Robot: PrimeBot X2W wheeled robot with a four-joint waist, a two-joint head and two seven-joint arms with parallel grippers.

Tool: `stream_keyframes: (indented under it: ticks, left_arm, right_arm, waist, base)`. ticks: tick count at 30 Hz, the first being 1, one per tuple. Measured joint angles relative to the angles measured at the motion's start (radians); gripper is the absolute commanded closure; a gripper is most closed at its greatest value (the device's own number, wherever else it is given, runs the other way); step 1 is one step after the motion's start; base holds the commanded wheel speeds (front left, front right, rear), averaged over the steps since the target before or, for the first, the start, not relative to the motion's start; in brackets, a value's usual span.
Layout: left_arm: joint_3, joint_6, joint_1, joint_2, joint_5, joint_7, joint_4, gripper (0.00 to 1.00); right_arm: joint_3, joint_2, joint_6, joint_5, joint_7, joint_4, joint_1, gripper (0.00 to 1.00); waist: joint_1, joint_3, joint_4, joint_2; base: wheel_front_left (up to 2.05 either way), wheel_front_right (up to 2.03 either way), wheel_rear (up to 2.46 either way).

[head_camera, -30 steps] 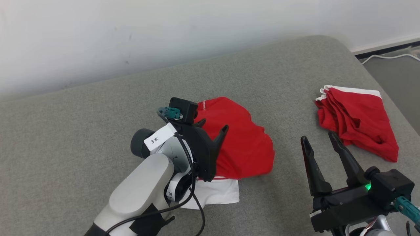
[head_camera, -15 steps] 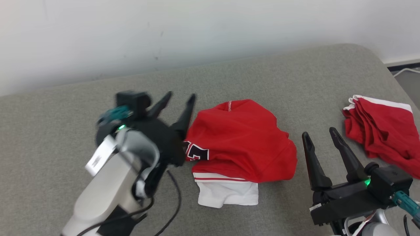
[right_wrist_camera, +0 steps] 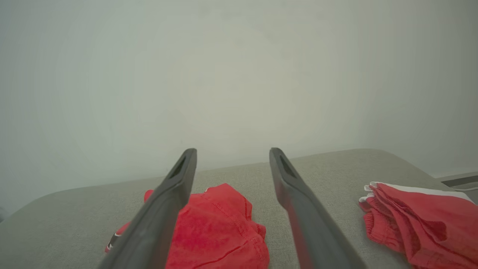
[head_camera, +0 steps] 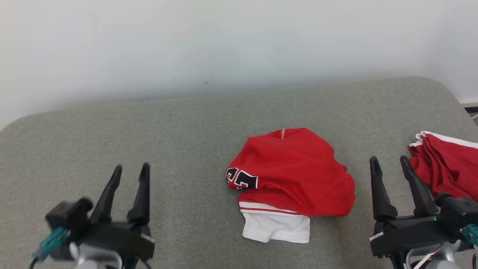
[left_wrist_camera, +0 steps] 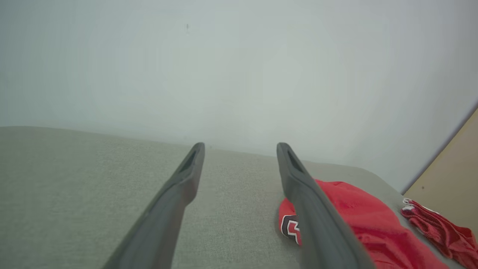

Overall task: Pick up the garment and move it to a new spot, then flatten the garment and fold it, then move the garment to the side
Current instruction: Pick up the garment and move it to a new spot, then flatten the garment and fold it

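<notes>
Left hand (head_camera: 131, 167): nearest us at the lower left, fingers spread and holding nothing, well apart from the jersey.
Right hand (head_camera: 389, 160): at the lower right, also spread and empty, between the two red garments. As far as we can tell it touches neither.
Red jersey (head_camera: 295, 173): lies right of centre on the grey padded surface (head_camera: 168, 130) in a humped, rough fold. A black-and-white number (head_camera: 242, 179) shows at its left edge and a white layer (head_camera: 276, 228) sticks out on the near side.
Second red garment (head_camera: 448, 164): farther right, near the surface's edge, with white trim.
Wall (head_camera: 224, 45): pale and bare, behind everything.
Step in hand: we judge the fold loosely done and the move to the side still to come.
Doing it well: we would pinch red and white layers together at the near edge, one hand at each end. We would carry the jersey low and set it down clear of the other garment so the fold stays shut.
Change: a second ago the left hand hung over the jersey; now it has drawn back. The head camera has shifted too, so we do not read the jersey's new place in the picture as a move.
</notes>
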Motion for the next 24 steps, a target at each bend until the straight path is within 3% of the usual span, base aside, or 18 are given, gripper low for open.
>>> stream_keyframes:
  ticks: [11, 24]
  left_arm:
    - [0.125, 0.001, 0.265, 0.012, 0.022, -0.029, -0.084, 0.00]
    - [0.170, 0.001, 0.332, -0.002, 0.034, -0.012, -0.132, 0.00]
  right_arm:
    - [-0.019, 0.009, -0.017, 0.009, -0.018, 0.033, 0.055, 0.00]
    - [-0.051, 0.010, -0.025, 0.032, -0.025, 0.063, 0.055, 0.00]
  waist:
    - [0.0000, -0.034, 0.049, -0.0001]
    - [0.0000, -0.037, 0.059, 0.0000]
  base:
    - [0.00, 0.00, 0.00]
    - [0.00, 0.00, 0.00]
